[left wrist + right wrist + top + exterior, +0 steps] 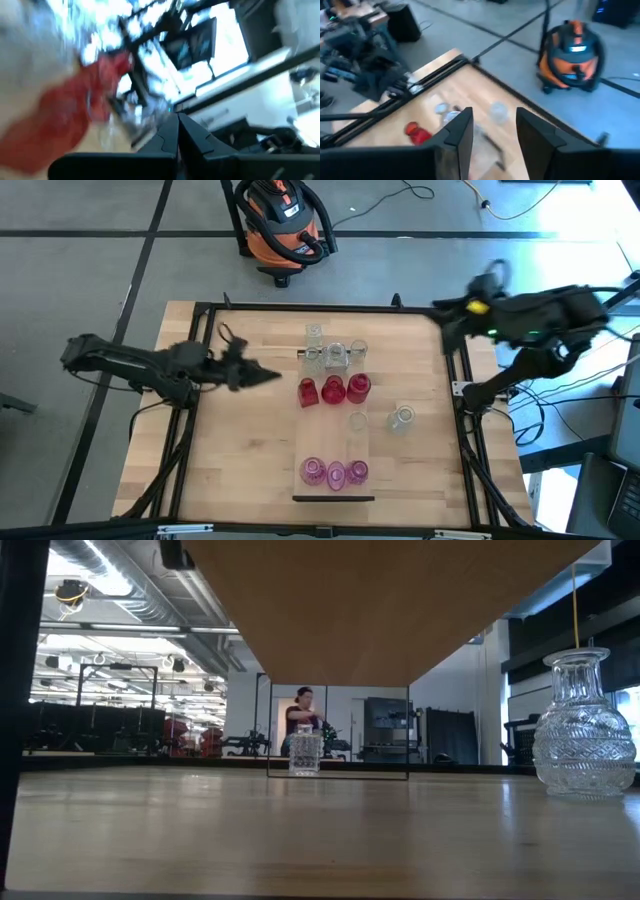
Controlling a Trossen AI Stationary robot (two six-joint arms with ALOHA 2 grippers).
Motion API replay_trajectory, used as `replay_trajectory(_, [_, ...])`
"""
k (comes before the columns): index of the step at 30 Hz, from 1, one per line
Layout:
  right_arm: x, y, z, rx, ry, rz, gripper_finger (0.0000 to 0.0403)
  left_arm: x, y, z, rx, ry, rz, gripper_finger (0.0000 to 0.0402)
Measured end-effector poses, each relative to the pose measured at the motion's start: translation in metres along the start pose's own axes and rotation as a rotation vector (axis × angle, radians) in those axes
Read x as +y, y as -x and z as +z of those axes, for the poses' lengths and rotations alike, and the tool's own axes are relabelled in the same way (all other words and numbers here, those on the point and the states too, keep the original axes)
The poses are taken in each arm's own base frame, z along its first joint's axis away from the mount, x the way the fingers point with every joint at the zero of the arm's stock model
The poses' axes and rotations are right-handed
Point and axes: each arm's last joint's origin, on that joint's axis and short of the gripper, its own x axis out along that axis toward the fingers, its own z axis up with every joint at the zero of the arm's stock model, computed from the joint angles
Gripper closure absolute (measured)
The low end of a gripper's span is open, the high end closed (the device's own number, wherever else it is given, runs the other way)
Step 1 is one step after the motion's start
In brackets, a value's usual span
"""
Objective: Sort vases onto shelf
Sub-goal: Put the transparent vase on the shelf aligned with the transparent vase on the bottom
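The light-wood shelf [335, 442] lies mid-table, running from far to near. On it stand clear vases [336, 355] at the far end, then three red vases [333, 390], one clear vase [357, 421], and three pink vases [336, 475] at the near end. One clear vase [314, 333] stands just beyond the far end. Another clear vase [401, 418] stands upright on the table right of the shelf; it also shows in the low view [585, 725]. My left gripper [272, 376] [177, 120] is shut and empty, left of the red vases. My right gripper [445, 320] [492, 125] is open and empty, raised over the far right corner.
A black frame [200, 308] rims the table. An orange and black shop vacuum [285, 225] stands on the floor beyond the far edge. A person [300, 715] shows far off in the room. Bare tabletop [250, 450] lies left of the shelf.
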Motion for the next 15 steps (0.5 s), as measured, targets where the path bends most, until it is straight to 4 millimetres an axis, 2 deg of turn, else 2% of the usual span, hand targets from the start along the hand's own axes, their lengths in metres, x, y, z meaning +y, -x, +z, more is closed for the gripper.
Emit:
replay_trajectory(4, [-0.026,0.027,0.000,-0.089,-0.027,-0.031,0.0272,-0.005,0.018,0.023,-0.132,-0.051,-0.020,0.0401])
replay_trajectory(6, [-0.037,0.039,0.000,-0.090,-0.036,0.018,0.0272,-0.004,0.023,0.032,-0.187,-0.070,-0.011,0.0401])
replay_trajectory(9, [-0.052,0.053,0.000,-0.072,-0.069,0.103,0.0272,0.002,0.024,0.043,-0.244,-0.103,0.027,0.0401])
replay_trajectory(12, [-0.058,0.059,-0.001,-0.050,-0.088,0.156,0.0272,0.013,0.021,0.054,-0.264,-0.130,0.074,0.0401])
replay_trajectory(15, [-0.063,0.069,-0.001,0.051,-0.403,0.313,0.0272,0.027,0.016,0.066,-0.258,-0.135,0.119,0.0401])
